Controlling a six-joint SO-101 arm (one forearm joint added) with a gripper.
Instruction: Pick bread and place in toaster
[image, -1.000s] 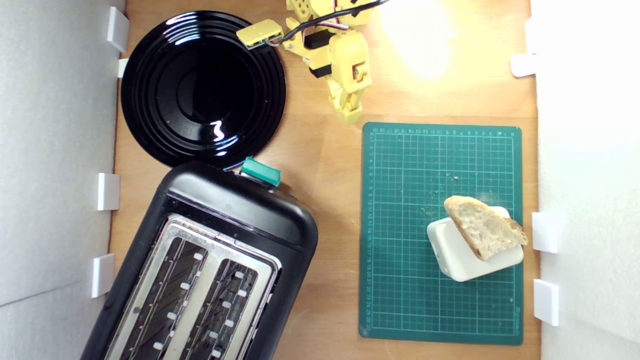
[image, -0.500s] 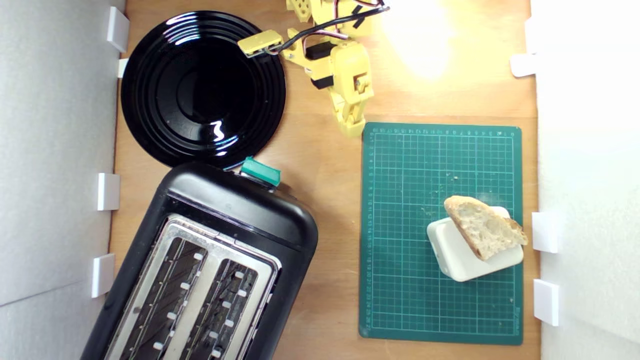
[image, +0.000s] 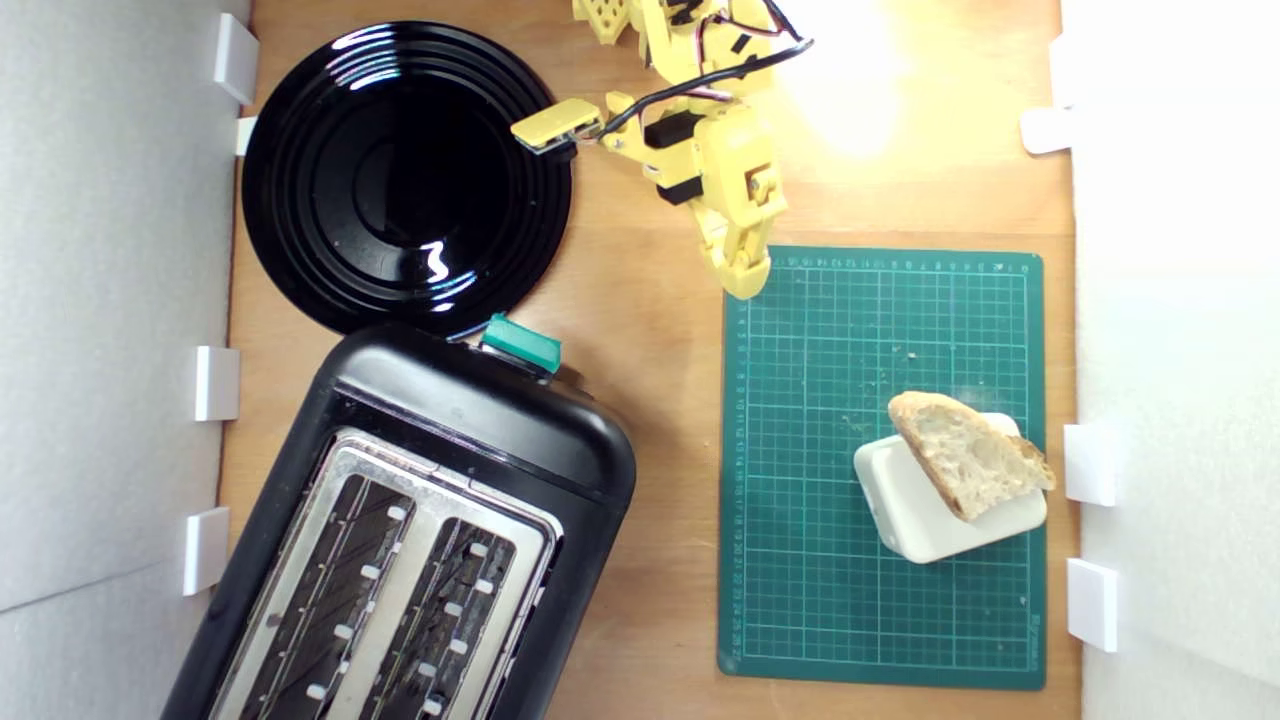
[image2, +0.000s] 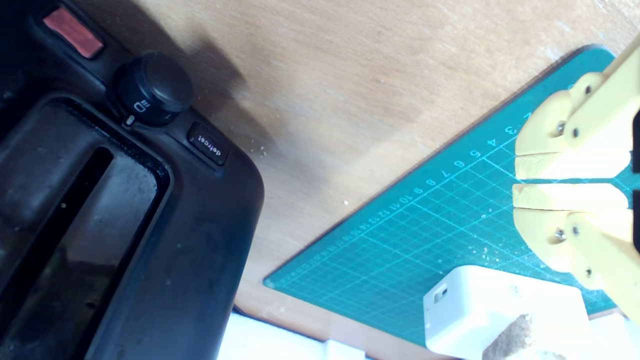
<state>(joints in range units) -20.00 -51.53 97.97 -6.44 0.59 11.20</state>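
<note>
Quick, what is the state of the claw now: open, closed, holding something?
Claw: closed, only a thin slit between the jaws, holding nothing. The bread lies on the white block.

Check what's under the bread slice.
The bread rests on a white plastic block, overhanging its far edge. The block sits on the green cutting mat. The mat beneath the block is covered.

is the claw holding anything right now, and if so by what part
Nothing is held. The claw has its jaws nearly together with only a thin empty gap, over the green cutting mat; the bread lies apart on the white block.
</note>
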